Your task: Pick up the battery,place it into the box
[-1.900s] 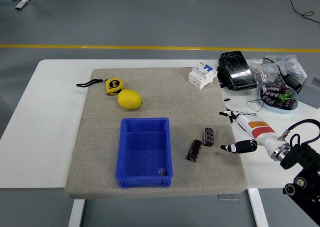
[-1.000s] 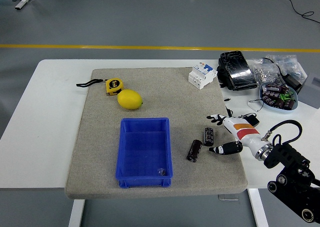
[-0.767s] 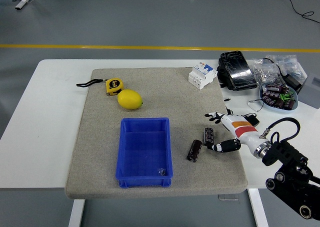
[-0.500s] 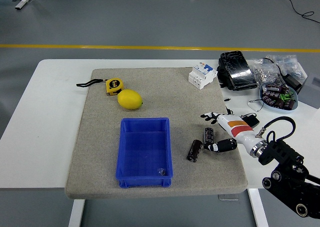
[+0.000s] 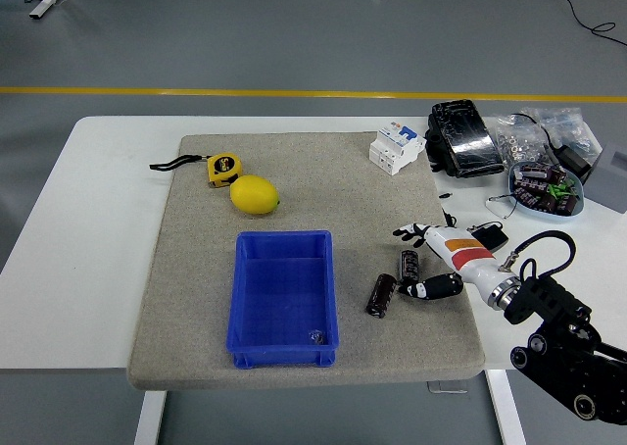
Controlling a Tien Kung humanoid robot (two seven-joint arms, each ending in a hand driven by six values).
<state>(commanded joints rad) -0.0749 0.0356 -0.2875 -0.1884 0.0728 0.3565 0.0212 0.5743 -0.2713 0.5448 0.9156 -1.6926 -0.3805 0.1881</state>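
Observation:
Two dark cylindrical batteries lie on the grey mat right of the blue box (image 5: 283, 296): one (image 5: 409, 267) nearer my hand, the other (image 5: 381, 295) lower and to the left. My right hand (image 5: 410, 262) reaches in from the lower right, fingers spread open around the nearer battery, with the thumb (image 5: 425, 289) below it and the fingertips (image 5: 403, 233) above it. Nothing is grasped. The blue box is open-topped with a small clear item on its floor. My left arm is out of view.
A lemon (image 5: 255, 195) and a yellow tape measure (image 5: 222, 169) sit on the mat's upper left. A white circuit breaker (image 5: 396, 148), a black pouch (image 5: 460, 137), bags of parts and a blue bowl (image 5: 546, 189) of components crowd the table's right side.
My right hand has moved left across the mat's right edge, from just right of the batteries to straddling the nearer one with open fingers. The batteries have stayed in place.

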